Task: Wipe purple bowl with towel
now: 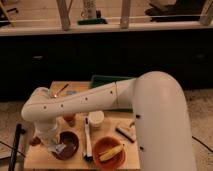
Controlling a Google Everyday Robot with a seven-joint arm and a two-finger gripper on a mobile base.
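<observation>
No lettering seems legible anywhere, not even by the gripper point(54, 146) at the purple bowl point(73, 142).

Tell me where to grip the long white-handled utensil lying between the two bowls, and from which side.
Grip the long white-handled utensil at mid-handle, coming straight down from above. It lies flat, running front to back, flanked by the dark purple bowl and the orange bowl, so side approaches look crowded. The hand is at the purple bowl's left edge.

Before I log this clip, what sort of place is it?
Probably an indoor kitchen-like test area: a small wooden table with a purple bowl and an orange bowl, and dark cabinets behind. The claw is up above the purple bowl.
</observation>
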